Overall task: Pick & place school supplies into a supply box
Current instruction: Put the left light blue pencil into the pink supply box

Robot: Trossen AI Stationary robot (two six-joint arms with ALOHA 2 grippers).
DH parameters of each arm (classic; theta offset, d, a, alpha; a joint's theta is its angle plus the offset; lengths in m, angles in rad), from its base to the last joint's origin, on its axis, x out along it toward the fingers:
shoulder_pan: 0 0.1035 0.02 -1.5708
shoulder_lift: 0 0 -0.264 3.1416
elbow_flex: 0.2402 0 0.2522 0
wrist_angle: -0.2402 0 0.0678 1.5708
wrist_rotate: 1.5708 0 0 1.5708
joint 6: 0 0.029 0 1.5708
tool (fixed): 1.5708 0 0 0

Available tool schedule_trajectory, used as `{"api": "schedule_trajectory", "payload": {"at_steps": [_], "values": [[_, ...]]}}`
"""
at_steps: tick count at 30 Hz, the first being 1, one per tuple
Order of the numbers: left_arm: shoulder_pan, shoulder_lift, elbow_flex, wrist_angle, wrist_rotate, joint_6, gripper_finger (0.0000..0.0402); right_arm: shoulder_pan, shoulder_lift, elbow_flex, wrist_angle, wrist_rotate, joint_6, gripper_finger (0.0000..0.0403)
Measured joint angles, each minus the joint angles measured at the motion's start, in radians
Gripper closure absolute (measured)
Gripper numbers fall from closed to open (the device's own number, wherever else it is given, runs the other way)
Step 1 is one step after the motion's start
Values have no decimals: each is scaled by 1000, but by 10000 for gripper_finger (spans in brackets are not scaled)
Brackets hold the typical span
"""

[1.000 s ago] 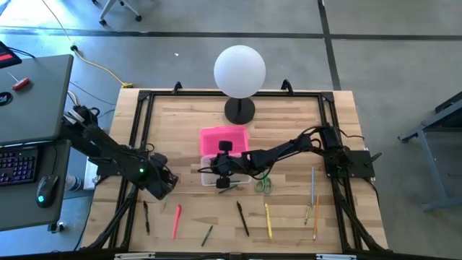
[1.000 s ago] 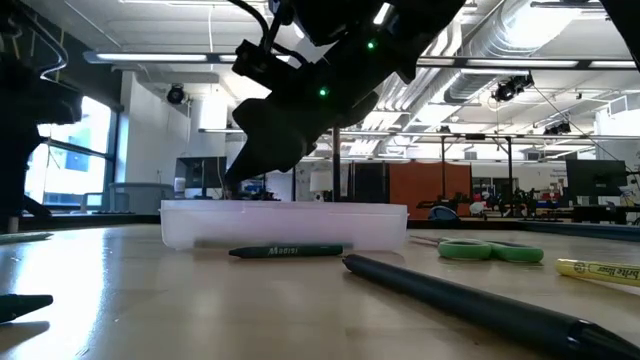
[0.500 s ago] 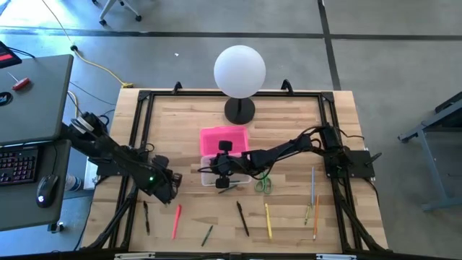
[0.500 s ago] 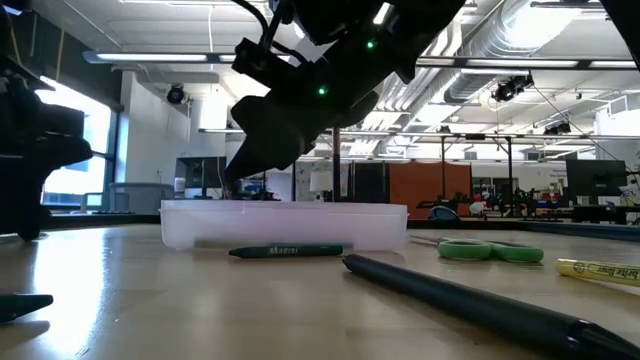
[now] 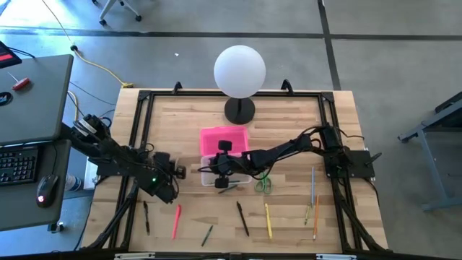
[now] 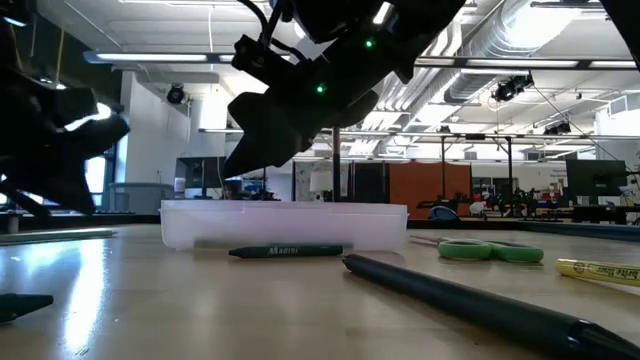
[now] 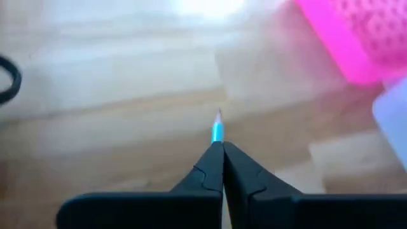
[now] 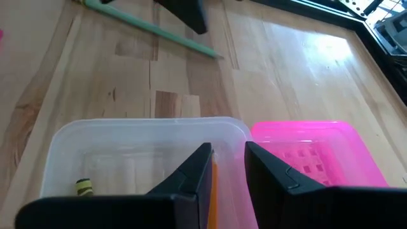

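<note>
Now the left hand [image 7: 222, 152] is nearly shut above a pencil [image 7: 217, 129], whose blue-green tip shows past the fingertips, on the table [image 5: 289, 130]. Ahead of it lie the pink lid [image 7: 356, 32] and the clear supply box [image 8: 140, 152]. Over that box hangs the right hand [image 8: 227, 159], fingers slightly apart above an orange pencil [image 8: 213, 181].

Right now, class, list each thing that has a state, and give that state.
supply box: open, uncovered.
pink lid: lying beside the box.
left end effector: nearly shut, above the green pencil.
green pencil: lying on the table.
right end effector: over the open box.
scissors: lying flat, untouched.
</note>
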Motion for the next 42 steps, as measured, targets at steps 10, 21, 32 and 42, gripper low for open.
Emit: {"api": "schedule_trajectory", "payload": {"at_steps": [10, 21, 32, 42], "values": [[258, -12, 0, 103, -45, 358, 384, 0, 0, 0, 23, -2, 0, 330], [317, -103, 50, 43, 182, 543, 300, 0, 0, 0, 11, -32, -2, 330], [186, -68, 23, 81, 177, 458, 266, 0, 0, 0, -19, -34, 0, 330], [48, 70, -83, 252, 48, 238, 287, 0, 0, 0, -19, -34, 0, 330]]}}
